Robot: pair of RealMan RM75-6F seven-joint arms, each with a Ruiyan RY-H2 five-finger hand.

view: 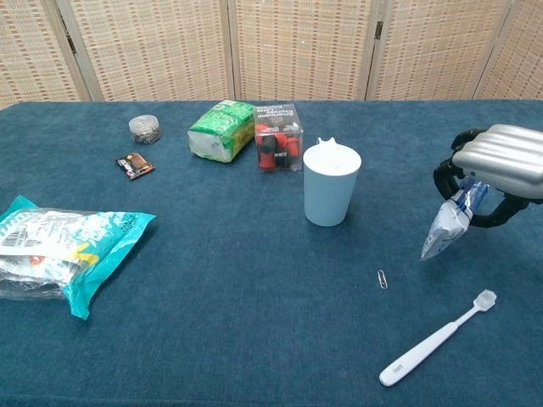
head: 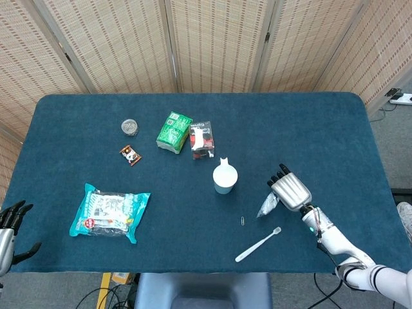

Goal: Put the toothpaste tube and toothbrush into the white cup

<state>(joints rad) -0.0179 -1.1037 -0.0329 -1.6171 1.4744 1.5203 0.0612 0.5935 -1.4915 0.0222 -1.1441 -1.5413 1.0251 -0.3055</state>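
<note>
One blue-carpeted surface [head: 309,135], carrying all the rest. One teal snack bag [view: 59,252], lying flat well to the left of the white cup [view: 331,195]. One green packet [view: 221,130] behind and to the left of the cup, with one clear box of red and black pieces [view: 278,138] just beside it, nearer the cup. One white cup only, upright, with something small and white poking above its far rim. One right hand [view: 501,165] to the right of the cup, raised off the surface, fingers curled around the top of one toothpaste tube [view: 450,225]; tube hanging tilted, crimped end pointing down toward the cup side, clear of the cloth. One left hand [head: 9,225] at the near-left edge, far from the cup, fingers spread, holding nothing. One white toothbrush [view: 437,339] lying flat in front and to the right of the cup, bristle end away from the cup. One small round tin [view: 145,128] and one dark sachet [view: 135,165] far left of the cup. One paper clip [view: 383,279] between cup and toothbrush.
</note>
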